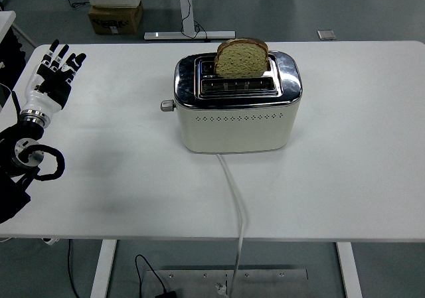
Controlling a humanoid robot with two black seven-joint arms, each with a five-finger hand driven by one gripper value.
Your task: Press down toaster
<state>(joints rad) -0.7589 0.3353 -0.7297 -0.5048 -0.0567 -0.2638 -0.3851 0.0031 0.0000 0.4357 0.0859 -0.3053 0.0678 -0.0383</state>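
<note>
A cream and chrome toaster (pixel 236 112) stands in the middle of the white table (pixel 345 178). A slice of bread (pixel 241 58) sticks up out of its far slot. Its lever knob (pixel 166 105) juts out from the left end, near the top. My left hand (pixel 58 69) is at the table's far left, well to the left of the toaster, with its fingers spread and holding nothing. My right arm is out of view.
The toaster's white cord (pixel 234 192) runs from its front over the table's near edge. A cardboard box (pixel 115 18) and a desk frame (pixel 189 34) stand on the floor beyond the table.
</note>
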